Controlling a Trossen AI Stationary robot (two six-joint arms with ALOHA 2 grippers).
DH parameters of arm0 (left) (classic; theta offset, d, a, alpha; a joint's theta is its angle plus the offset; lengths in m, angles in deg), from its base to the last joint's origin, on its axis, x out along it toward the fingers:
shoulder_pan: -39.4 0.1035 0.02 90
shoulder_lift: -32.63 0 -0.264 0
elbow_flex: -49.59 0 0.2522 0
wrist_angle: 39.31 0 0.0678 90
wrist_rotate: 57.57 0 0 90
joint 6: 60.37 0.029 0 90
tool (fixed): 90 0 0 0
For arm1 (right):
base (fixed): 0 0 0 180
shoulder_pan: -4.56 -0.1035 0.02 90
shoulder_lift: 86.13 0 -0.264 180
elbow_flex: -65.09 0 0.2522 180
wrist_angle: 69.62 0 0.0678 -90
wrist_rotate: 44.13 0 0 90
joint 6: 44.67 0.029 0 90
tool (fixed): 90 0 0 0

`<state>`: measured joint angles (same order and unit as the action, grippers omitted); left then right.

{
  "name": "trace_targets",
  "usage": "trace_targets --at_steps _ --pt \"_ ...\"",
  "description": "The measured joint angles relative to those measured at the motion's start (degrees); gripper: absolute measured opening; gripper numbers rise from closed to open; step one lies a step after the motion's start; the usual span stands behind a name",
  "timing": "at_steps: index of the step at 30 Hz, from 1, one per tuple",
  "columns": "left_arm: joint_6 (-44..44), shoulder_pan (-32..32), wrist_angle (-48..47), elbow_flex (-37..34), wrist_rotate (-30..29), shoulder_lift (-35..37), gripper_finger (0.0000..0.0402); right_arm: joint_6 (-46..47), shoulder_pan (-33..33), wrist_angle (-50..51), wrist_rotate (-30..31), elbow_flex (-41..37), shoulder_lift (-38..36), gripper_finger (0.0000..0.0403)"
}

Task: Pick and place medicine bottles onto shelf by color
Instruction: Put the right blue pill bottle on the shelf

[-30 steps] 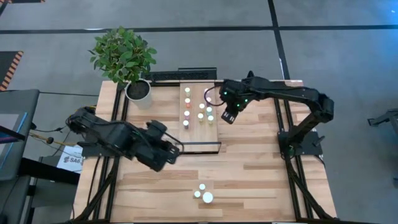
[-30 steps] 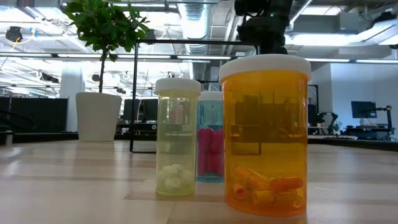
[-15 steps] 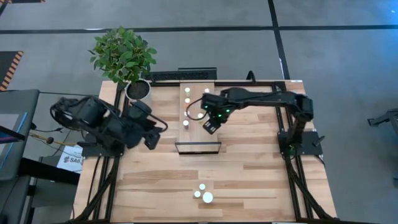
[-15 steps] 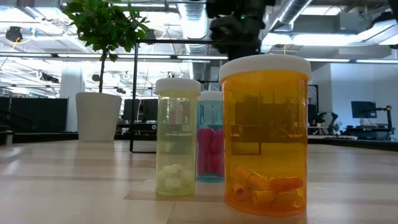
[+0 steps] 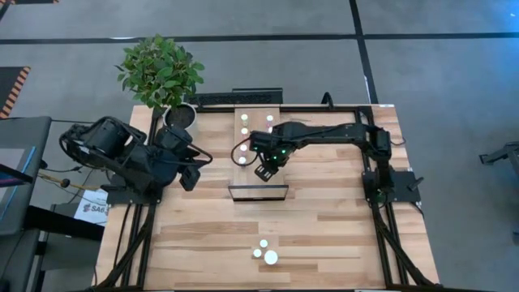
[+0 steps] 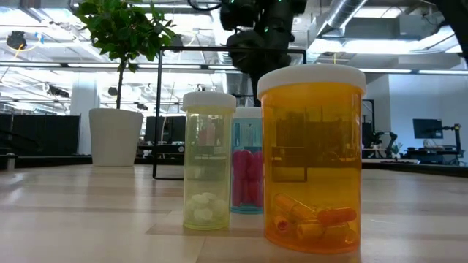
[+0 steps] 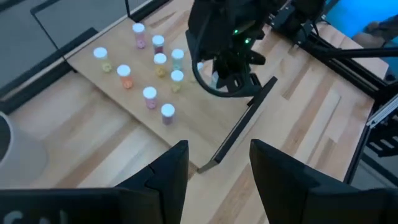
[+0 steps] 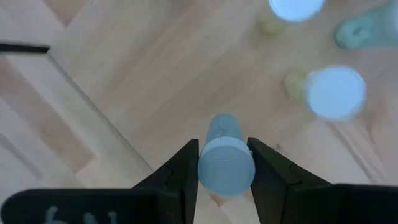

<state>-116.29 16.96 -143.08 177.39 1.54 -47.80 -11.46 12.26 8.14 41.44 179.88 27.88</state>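
Risk: my right pincer (image 8: 224,163), pinching a teal bottle (image 8: 224,158) above the shelf (image 5: 258,166), may topple neighbouring bottles (image 8: 336,92) if lowered off-line.

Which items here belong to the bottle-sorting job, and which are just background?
Job: white-capped tinted medicine bottles; light-wood shelf board; right gripper, shut on a bottle with a pale blue-green body; three waiting bottles.
Background: green potted plant; left gripper, idle.

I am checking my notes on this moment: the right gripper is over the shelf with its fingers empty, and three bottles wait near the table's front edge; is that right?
Not quite. The right gripper is shut on a white-capped bottle, as the right wrist view shows. It is over the shelf, and three bottles do wait near the table's front edge.
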Motion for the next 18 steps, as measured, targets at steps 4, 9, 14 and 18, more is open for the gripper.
trace_targets --at_steps 4,9,14,18 --pt "1.3 0.0 0.0 0.0 0.0 0.0 0.0158 0.9 -0.3 0.6 1.5 -0.2 1.8 0.0134" --pt "1.4 0.0 0.0 0.0 0.0 0.0 0.0158 0.0 -0.6 -0.2 2.3 0.0 3.9 0.0134" --pt "1.3 0.0 0.0 0.0 0.0 0.0 0.0158 -0.5 -0.6 -0.8 2.6 0.1 4.3 0.0134" --pt "1.2 0.0 0.0 0.0 -0.3 0.0 0.0158 -2.2 -0.6 -0.8 2.7 0.1 4.3 0.0137"
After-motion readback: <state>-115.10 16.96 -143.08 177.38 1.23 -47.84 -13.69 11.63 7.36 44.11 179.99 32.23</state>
